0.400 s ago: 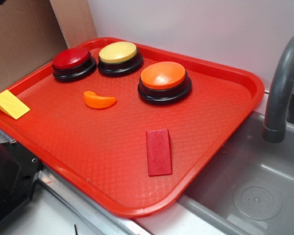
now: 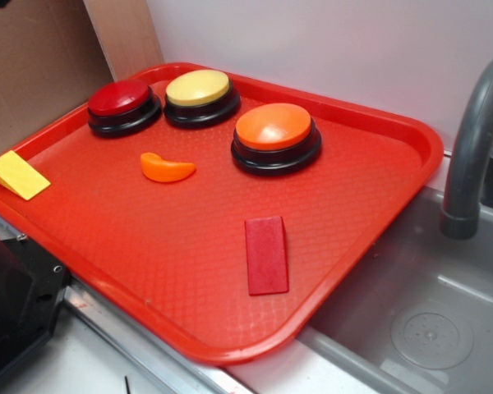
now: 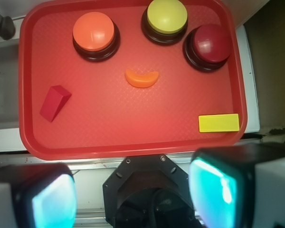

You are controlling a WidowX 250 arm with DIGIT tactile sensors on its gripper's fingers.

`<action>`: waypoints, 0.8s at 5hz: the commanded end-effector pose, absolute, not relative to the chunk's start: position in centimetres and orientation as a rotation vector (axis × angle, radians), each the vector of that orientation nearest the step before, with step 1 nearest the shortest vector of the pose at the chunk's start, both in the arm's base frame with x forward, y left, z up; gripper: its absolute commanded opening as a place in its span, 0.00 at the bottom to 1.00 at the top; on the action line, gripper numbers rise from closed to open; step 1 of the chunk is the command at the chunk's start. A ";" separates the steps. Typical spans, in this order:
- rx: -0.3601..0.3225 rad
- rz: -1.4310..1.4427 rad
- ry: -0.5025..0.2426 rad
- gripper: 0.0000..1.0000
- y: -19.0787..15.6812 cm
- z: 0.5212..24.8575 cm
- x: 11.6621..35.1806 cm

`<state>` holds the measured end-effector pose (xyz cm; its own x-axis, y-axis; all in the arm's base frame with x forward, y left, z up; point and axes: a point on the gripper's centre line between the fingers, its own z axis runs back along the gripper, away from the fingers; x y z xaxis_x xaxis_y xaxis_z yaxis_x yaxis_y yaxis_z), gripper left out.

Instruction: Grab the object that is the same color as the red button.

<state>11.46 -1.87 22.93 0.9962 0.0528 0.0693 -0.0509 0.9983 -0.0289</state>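
Wrist view, left to right: the dark red wedge block (image 3: 55,102) lies near the left edge of the red tray (image 3: 133,142), untouched and well apart from everything else; the orange-domed button (image 3: 95,34), the orange crescent (image 3: 141,78), the yellow-domed button (image 3: 166,18) and the red button (image 3: 210,44) follow along the far side, with the yellow wedge (image 3: 219,122) near the right front corner. The gripper (image 3: 133,192) hangs high above the tray's near rim, its two fingers spread wide with nothing between them. In the exterior view the block (image 2: 267,254) rests flat towards the sink (image 2: 427,328) side, and no arm reaches into the picture. Judged from this, the task has barely begun: the approach, descent and closing on the block all remain to be done
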 end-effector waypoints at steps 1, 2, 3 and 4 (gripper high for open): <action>-0.006 0.285 -0.105 1.00 -11.5 17.2 13.6; -0.008 0.408 -0.097 1.00 -13.6 14.6 13.7; -0.026 0.461 -0.064 1.00 -13.9 12.1 14.7; -0.055 0.489 -0.056 1.00 -13.9 10.3 17.0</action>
